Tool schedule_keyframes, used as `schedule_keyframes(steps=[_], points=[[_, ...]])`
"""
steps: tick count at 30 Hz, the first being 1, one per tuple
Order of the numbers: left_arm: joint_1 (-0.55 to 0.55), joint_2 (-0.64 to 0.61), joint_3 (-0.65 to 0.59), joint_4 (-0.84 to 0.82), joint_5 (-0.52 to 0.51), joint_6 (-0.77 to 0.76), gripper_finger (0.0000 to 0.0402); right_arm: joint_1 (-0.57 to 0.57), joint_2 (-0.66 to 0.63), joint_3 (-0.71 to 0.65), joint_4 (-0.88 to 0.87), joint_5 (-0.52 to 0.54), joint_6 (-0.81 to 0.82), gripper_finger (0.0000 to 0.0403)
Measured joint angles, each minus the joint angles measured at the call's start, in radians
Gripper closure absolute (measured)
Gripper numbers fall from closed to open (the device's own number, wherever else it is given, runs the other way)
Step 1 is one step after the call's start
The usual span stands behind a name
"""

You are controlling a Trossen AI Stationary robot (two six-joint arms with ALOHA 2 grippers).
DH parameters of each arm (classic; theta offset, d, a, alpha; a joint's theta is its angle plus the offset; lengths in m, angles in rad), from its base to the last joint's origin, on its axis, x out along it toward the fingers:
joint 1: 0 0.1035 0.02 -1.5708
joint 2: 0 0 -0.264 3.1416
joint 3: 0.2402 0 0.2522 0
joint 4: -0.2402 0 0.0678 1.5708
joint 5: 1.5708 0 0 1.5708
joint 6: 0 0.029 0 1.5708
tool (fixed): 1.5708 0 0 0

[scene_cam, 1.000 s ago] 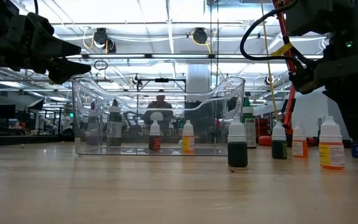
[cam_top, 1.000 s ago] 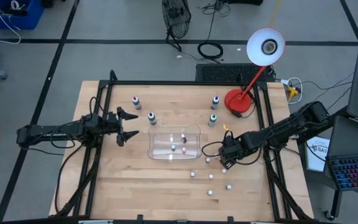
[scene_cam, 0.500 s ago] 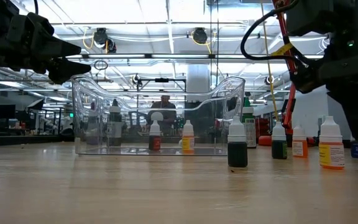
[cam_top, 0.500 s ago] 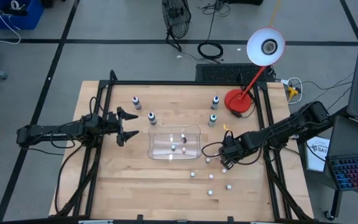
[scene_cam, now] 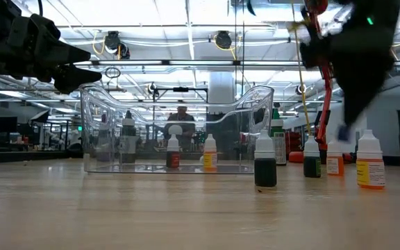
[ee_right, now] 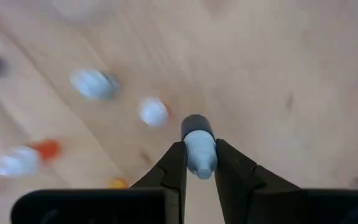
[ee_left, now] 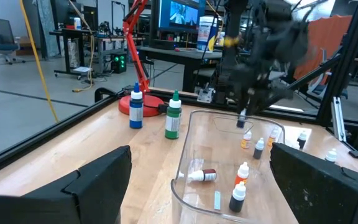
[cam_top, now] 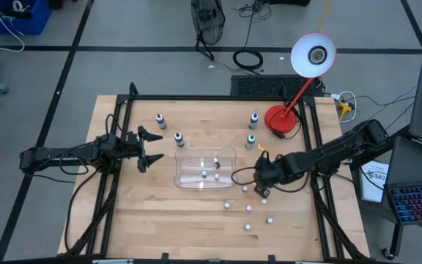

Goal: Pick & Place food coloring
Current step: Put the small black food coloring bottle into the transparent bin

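Observation:
My right gripper is shut on one small food coloring bottle, white-capped with a dark body. It hangs above the wood right of the clear tray. In the low view the bottle is a bluish blur under the arm. Several more food coloring bottles stand upright on the table: near ones and far ones. Three lie or stand inside the tray. My left gripper waits open left of the tray. My right gripper pinches the bottle's white cap between its two fingers. The fingers come from above, pointing down. The dark body reaches past the fingertips toward the table, and the bottle hangs lifted clear of the wood.
A red desk lamp stands at the far right. Black frame rails run along both table sides. Loose bottles stand just under and beside my right arm. Bare wood lies near the front left.
My right gripper has risen and shifted toward the table's left, toward the tray. It carries the small bottle, which now hangs clear of the table. The arm is blurred with motion.

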Motion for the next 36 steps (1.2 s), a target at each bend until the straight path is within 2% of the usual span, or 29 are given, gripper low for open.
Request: schedule_keyframes(steps=[6,9,15,21,24,29,36], points=[[0.000,0.000,0.000,0.000,0.000,0.000,0.0023,-0.021,0.001,0.259,-0.017,0.146,-0.210,0.0356],[0.000,0.000,0.000,0.000,0.000,0.000,0.0023,-0.049,0.033,0.393,-0.003,0.174,-0.340,0.0356],[0.000,0.000,0.000,0.000,0.000,0.000,0.0023,-0.113,0.217,0.683,-0.037,0.143,-0.581,0.0356],[0.000,0.000,0.000,0.000,0.000,0.000,0.0023,-0.195,0.490,1.021,-0.236,0.051,-0.715,0.0356],[0.000,0.000,0.000,0.000,0.000,0.000,0.0023,-0.235,0.612,1.145,-0.303,-0.007,-0.766,0.0356],[0.000,0.000,0.000,0.000,0.000,0.000,0.0023,-0.295,0.740,1.195,-0.316,-0.097,-0.825,0.0356],[0.000,0.000,0.000,0.000,0.000,0.000,0.0023,-0.334,0.846,1.194,-0.369,-0.097,-0.855,0.0356]])
